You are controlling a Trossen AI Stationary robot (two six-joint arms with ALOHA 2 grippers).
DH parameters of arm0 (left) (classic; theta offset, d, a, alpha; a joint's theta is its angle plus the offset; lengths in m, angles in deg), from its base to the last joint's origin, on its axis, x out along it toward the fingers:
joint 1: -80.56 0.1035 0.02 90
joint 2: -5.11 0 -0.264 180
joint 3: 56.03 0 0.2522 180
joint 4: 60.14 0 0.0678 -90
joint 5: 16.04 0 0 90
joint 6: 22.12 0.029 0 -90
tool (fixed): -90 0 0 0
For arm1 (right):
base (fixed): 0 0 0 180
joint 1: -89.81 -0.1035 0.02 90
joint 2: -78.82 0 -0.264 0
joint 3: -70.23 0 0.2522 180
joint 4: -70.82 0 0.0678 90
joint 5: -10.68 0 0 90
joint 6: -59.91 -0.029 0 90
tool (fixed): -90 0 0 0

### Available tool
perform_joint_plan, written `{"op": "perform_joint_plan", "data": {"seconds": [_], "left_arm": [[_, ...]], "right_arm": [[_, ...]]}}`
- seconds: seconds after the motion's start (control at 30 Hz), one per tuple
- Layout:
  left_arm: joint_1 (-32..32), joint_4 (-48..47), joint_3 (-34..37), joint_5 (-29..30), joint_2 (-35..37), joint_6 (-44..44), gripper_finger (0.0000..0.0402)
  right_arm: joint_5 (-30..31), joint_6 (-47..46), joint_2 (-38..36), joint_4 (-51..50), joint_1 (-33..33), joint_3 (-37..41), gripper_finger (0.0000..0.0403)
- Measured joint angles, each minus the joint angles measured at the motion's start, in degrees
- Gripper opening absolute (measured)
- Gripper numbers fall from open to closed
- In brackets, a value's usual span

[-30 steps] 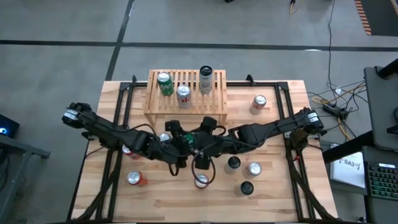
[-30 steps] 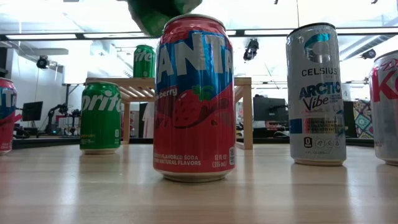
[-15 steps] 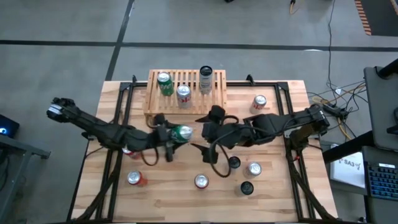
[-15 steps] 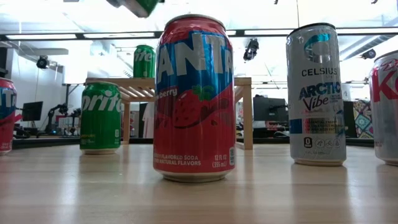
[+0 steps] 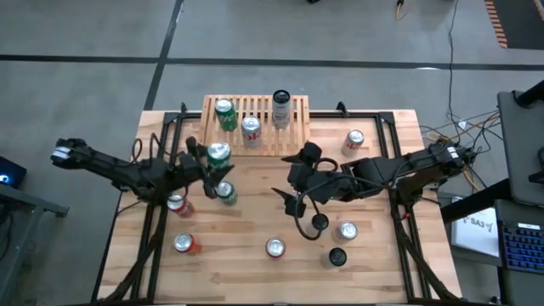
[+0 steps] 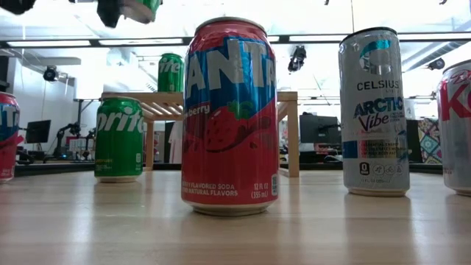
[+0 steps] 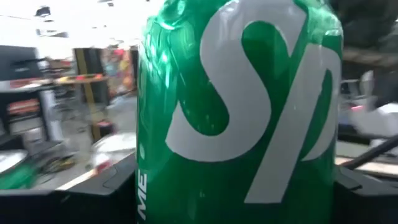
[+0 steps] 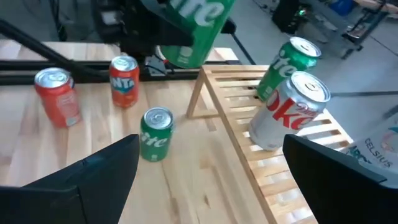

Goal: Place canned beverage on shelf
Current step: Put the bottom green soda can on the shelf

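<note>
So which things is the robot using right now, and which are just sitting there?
In the job:
- green Sprite can, held up by the left gripper
- wooden shelf

Just lying about:
- Fanta can
- Celsius can
- Sprite can on the table
- right gripper, open, empty

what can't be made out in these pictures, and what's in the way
- Left wrist view: the held green Sprite can fills the frame, hiding the shelf and part of the left pincer's fingers.
- Low view: the held can is cut off by the top edge; the red Fanta can blocks the middle of the shelf.
- Right wrist view: the slim Celsius can is cut off by the edge.
</note>
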Motion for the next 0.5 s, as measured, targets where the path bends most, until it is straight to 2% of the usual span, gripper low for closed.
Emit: {"op": "perform_joint_plan", "data": {"seconds": [0.17,0.23,0.5], "left_arm": [[6.8,3.1,3.8,-2.0,2.2,0.5,0.0274],[10.2,5.8,4.9,-5.4,2.4,0.3,0.0274],[23.3,11.4,9.4,-17.1,0.9,-4.2,0.0274]], "right_arm": [[3.6,-2.0,-2.8,2.5,0.0,5.9,0.0384],[5.6,-2.3,-4.1,5.1,0.4,8.4,0.0384],[5.7,-2.0,-9.4,13.9,4.5,16.1,0.0384]]}}
